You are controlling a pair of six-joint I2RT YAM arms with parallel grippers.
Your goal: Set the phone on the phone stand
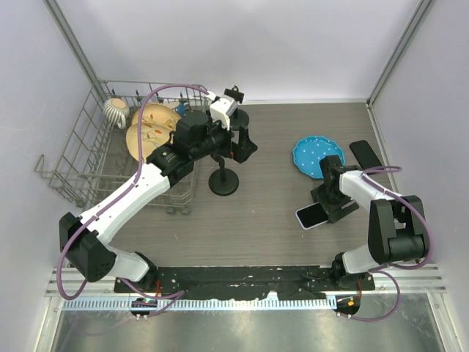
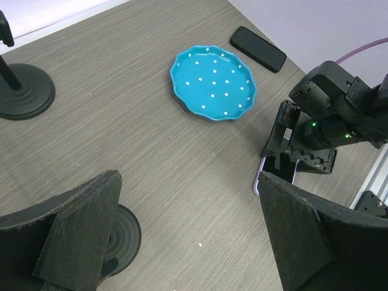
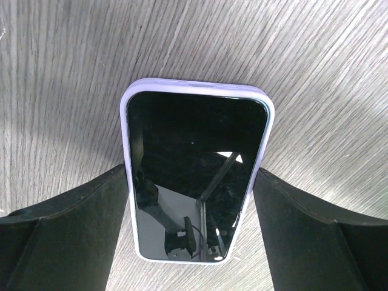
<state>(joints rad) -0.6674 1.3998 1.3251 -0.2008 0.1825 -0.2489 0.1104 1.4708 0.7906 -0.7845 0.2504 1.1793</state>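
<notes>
The phone [image 1: 311, 216] has a lilac case and a dark screen and lies flat on the table at the right. My right gripper [image 1: 331, 203] straddles it. In the right wrist view the phone [image 3: 194, 139] sits between my two fingers, and my right gripper [image 3: 191, 188] is closing on both long sides. The black phone stand [image 1: 223, 180] has a round base and an upright pole at the table's middle. My left gripper [image 1: 245, 147] hovers open and empty just above it. The stand's base [image 2: 121, 233] shows beside my left gripper [image 2: 191, 182].
A blue dotted plate [image 1: 318, 156] and a black phone [image 1: 364, 152] lie behind the right gripper. A second black stand [image 1: 234, 95] is at the back. A wire dish rack [image 1: 80, 158] holding plates fills the left side.
</notes>
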